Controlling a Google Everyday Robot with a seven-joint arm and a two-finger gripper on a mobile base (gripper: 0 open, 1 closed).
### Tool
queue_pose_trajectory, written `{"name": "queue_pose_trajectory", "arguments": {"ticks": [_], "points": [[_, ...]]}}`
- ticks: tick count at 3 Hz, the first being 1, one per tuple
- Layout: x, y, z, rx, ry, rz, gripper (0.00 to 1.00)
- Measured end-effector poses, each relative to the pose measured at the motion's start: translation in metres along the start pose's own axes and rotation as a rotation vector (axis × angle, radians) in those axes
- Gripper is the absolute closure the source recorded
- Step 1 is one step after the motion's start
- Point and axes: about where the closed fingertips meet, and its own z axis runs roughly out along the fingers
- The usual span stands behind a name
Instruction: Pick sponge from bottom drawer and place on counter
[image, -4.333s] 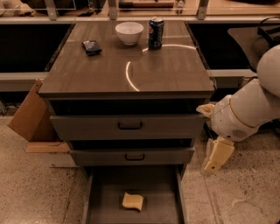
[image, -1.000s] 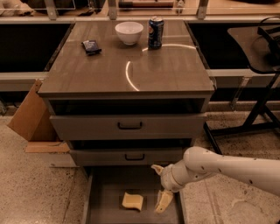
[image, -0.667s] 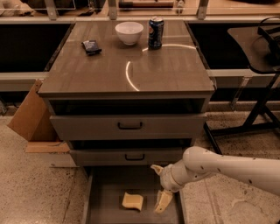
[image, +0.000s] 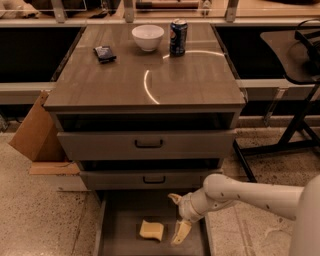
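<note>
The sponge (image: 151, 230), a small pale yellow block, lies on the floor of the bottom drawer (image: 122, 215), which is pulled out. My gripper (image: 176, 215) is down inside this drawer, just to the right of the sponge and apart from it. It is open and empty, with one finger (image: 181, 232) low beside the sponge and the other higher up. The white arm reaches in from the right. The counter (image: 145, 75) is the grey-brown cabinet top with a curved light reflection.
On the counter stand a white bowl (image: 148, 37), a soda can (image: 178, 37) and a small dark packet (image: 105, 53). The two upper drawers (image: 147, 144) are slightly open. A cardboard box (image: 35, 135) leans at the left. A black stand (image: 295, 125) is at the right.
Since the oldest frame the arm has come from beside the cabinet's right side down into the bottom drawer. Over the last second it has moved a little to the left. The sponge has not moved.
</note>
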Motion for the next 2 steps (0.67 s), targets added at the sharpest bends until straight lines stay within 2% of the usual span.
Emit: {"name": "queue_pose_trajectory", "arguments": {"ticks": [1,2], "points": [[0.016,-0.001,0.041,-0.014,-0.033,0.016,0.0],[0.032,0.005,0.122,-0.028,-0.091,0.07,0.0]]}}
